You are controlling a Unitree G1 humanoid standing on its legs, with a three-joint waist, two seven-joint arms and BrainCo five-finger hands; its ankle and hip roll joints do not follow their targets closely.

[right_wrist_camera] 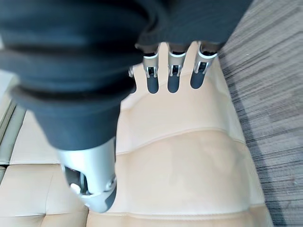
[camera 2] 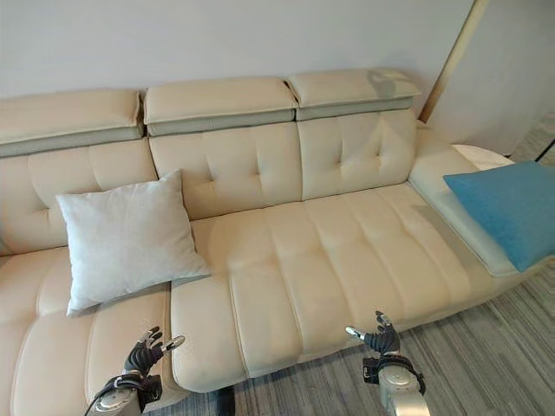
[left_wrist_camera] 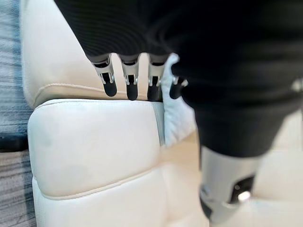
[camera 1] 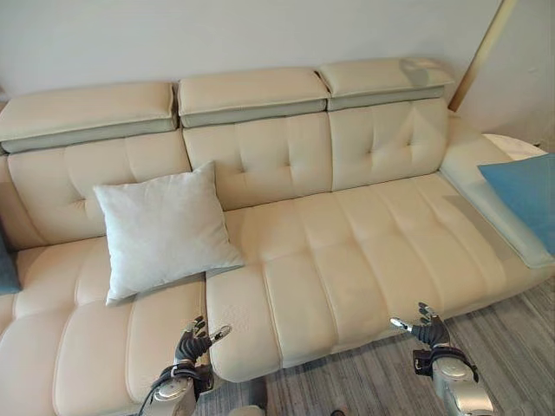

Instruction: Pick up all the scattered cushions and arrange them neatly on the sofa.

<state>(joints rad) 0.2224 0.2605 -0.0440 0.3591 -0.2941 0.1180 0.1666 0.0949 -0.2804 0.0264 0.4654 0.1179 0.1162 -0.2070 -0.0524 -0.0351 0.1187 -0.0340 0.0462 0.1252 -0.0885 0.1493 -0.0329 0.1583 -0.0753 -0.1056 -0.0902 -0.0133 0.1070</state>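
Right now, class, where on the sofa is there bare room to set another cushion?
The sofa seat is bare between the white cushion and the blue cushion. The ends are taken. Both hands, left and right, hang open at the front edge.

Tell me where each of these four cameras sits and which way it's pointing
Left eye view: on the head, looking down at the sofa, white cushion and blue cushion; both hands low in frame.
Right eye view: same head, slightly to the side, same scene.
Left wrist view: on the left arm, looking along the left hand, fingers straight, over the seat edge.
Right wrist view: on the right arm, along the right hand, fingers straight, over seat and floor.
Both eye views share everything.
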